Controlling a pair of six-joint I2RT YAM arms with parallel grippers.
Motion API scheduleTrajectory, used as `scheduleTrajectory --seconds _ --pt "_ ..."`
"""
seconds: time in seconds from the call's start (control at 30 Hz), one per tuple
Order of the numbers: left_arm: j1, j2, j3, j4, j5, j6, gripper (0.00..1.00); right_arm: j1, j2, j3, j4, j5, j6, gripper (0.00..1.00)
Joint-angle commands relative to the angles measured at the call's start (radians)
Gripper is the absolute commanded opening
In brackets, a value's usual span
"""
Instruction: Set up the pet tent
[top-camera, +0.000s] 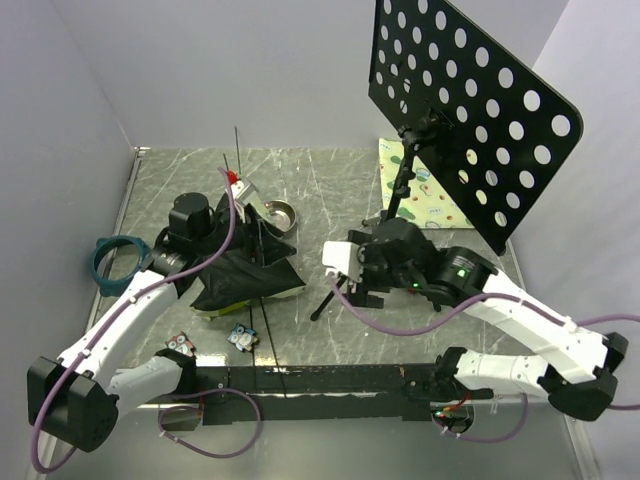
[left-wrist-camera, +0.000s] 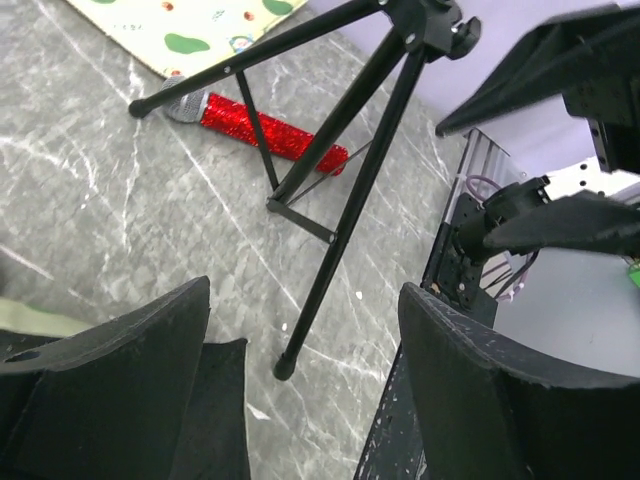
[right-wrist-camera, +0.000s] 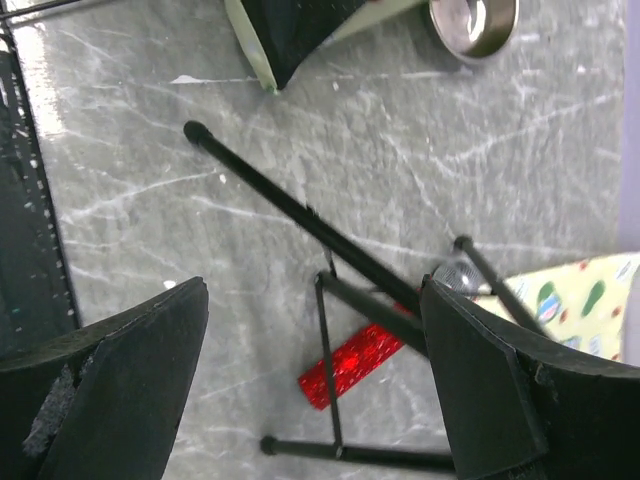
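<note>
The pet tent (top-camera: 245, 265) lies collapsed left of centre, its black base sheet on top with lime edging showing at the front. A thin pole (top-camera: 238, 150) sticks up behind it. My left gripper (left-wrist-camera: 305, 390) hovers over the tent's right side, open, with nothing between its fingers; a flap of the black sheet (left-wrist-camera: 215, 400) lies beside its left finger. My right gripper (right-wrist-camera: 315, 380) stands open above the stand's legs, right of the tent, holding nothing. A corner of the tent (right-wrist-camera: 290, 25) shows at the top of the right wrist view.
A black perforated music stand (top-camera: 470, 110) towers at the right, its tripod legs (left-wrist-camera: 330, 250) spread beneath my right gripper. A red microphone (right-wrist-camera: 350, 365) lies under them. Behind are an avocado-print mat (top-camera: 425, 195) and a steel bowl (top-camera: 278, 213). A teal ring (top-camera: 115, 258) and two small toys (top-camera: 241, 337) lie to the left.
</note>
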Motion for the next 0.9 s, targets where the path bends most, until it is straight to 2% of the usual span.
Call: scheduleTrajectory --seconds 0.0,0.13,0.27,0.37,0.53,0.67,0.87 --pt "0.015 -0.02 0.046 -0.061 -0.019 0.014 0.81 0.111 0.098 0.034 0.081 0.126 -0.055 0.93" --pt "0.023 -0.022 0.062 -0.086 -0.038 -0.002 0.81 0.219 0.196 0.014 0.12 0.298 -0.061 0.96" --pt "0.025 -0.037 0.059 -0.069 -0.044 -0.031 0.81 0.228 0.238 -0.044 0.236 0.44 -0.093 0.99" --pt "0.026 -0.042 0.059 -0.063 -0.049 -0.033 0.8 0.225 0.268 -0.048 0.275 0.491 -0.084 0.99" --pt "0.026 -0.036 0.068 -0.079 -0.061 -0.016 0.8 0.218 0.308 -0.049 0.232 0.461 -0.05 0.95" --pt "0.031 -0.046 0.08 -0.099 -0.068 0.003 0.8 0.181 0.29 -0.103 0.085 0.34 -0.011 0.9" --pt "0.041 -0.074 0.069 -0.116 -0.059 0.018 0.8 0.149 0.232 -0.158 -0.093 0.234 0.038 0.74"
